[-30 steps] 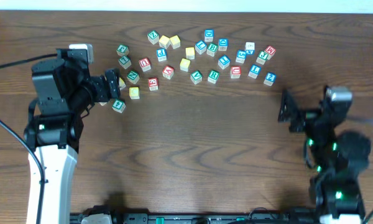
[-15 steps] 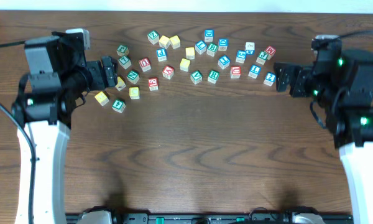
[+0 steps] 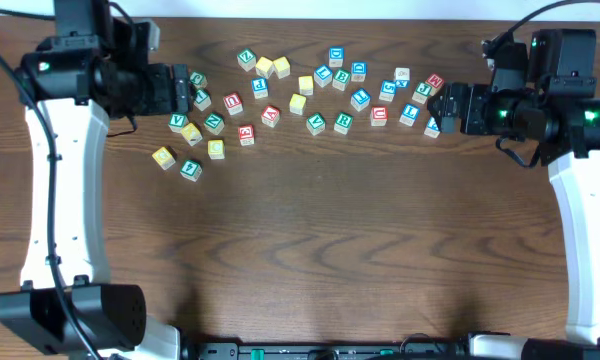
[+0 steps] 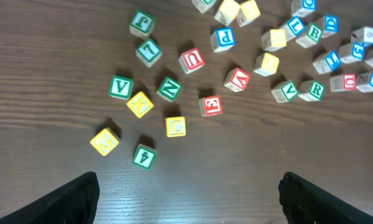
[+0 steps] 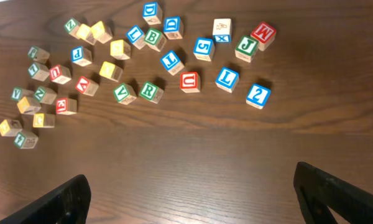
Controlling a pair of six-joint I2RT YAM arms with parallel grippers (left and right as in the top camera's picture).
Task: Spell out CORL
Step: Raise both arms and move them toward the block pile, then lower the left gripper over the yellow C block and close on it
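Note:
Many small alphabet cubes lie scattered across the far half of the table. A yellow C cube [image 4: 176, 126] [image 3: 216, 149] and another yellow cube [image 4: 104, 141] [image 3: 163, 157], its letter unclear, lie at the left end. The green R cube [image 5: 150, 91] [image 3: 343, 122] lies mid-cluster. The blue L cube [image 5: 227, 79] [image 3: 409, 114] lies toward the right. My left gripper [image 3: 180, 90] [image 4: 189, 199] is open and empty, over the cluster's left end. My right gripper [image 3: 446, 108] [image 5: 196, 196] is open and empty, at the cluster's right end beside the blue 2 cube [image 5: 258, 96].
Red-lettered cubes U [image 5: 189, 81], M [image 5: 263, 33] and E [image 4: 211, 106] lie among the others. A blue X cube [image 4: 140, 104] and a second blue L cube [image 5: 135, 35] also lie in the cluster. Bare wood [image 3: 310, 230] stretches from the cubes to the near edge.
Both arms have swung toward the back of the table. The left gripper moved back along the cluster's left end. The right gripper moved from the front right to the cluster's right end.

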